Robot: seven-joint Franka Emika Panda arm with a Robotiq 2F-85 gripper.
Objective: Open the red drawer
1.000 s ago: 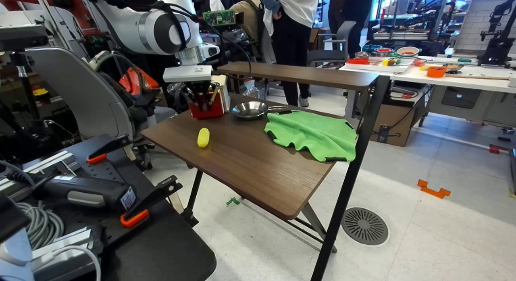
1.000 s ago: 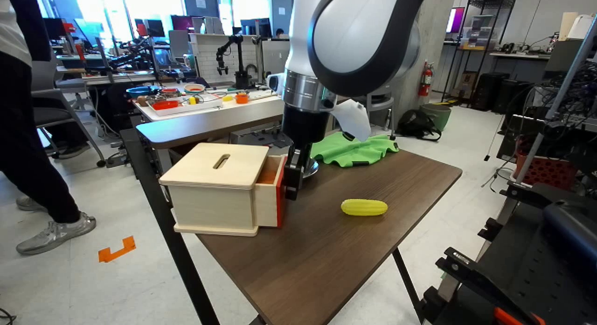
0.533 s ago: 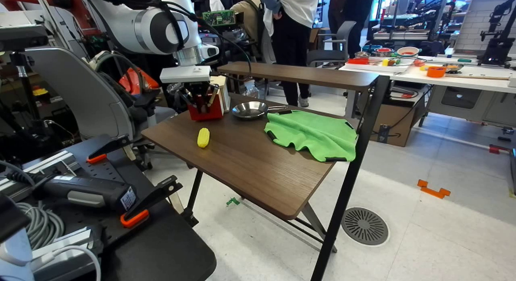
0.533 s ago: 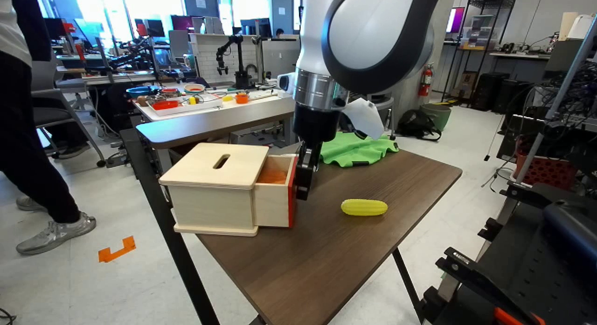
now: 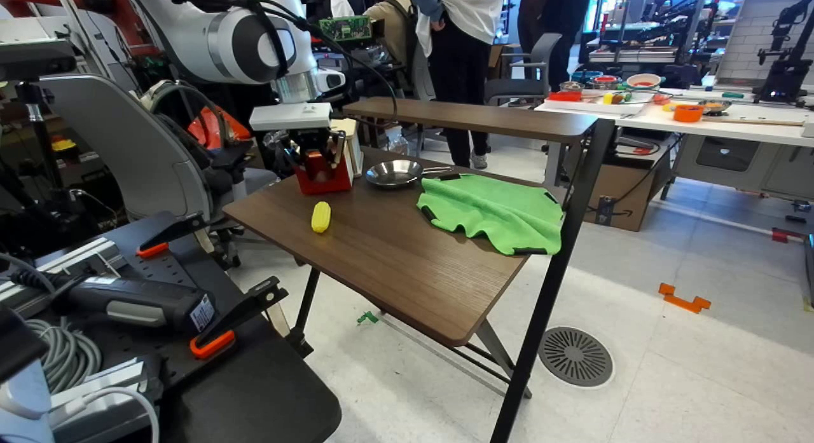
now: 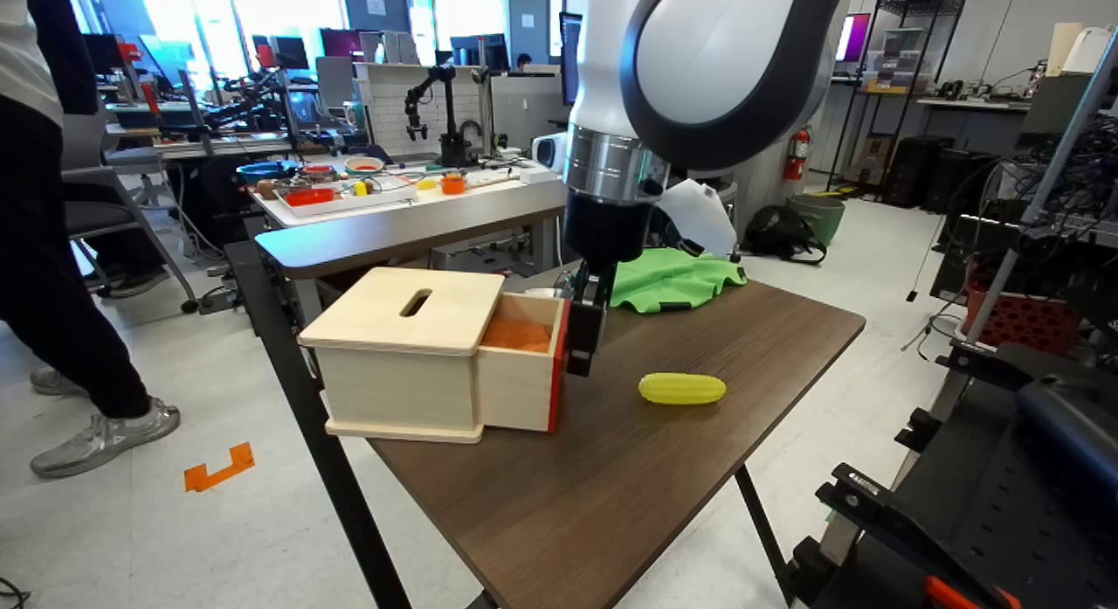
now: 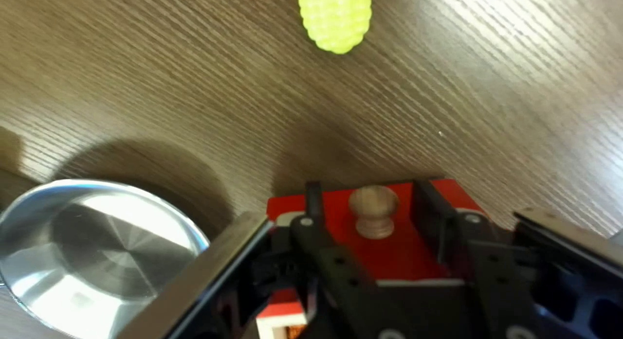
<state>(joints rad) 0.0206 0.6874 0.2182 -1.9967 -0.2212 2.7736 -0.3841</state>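
Observation:
The red drawer stands pulled out of its pale wooden box, with its orange inside showing in an exterior view. Its red front also shows in an exterior view and in the wrist view. A round wooden knob sits on that front. My gripper is open, one finger on each side of the knob, with a gap on both sides. In both exterior views the gripper hangs down right at the drawer front. The knob is hidden in the exterior views.
A yellow corn-like object lies on the brown table in front of the drawer. A metal pan stands beside the drawer, with a green cloth past it. A raised shelf runs along the table's back.
The drawer has slid further out of the box, and the gripper has moved outward with it. The fingers look wider apart now than before. The corn, pan and cloth have not moved.

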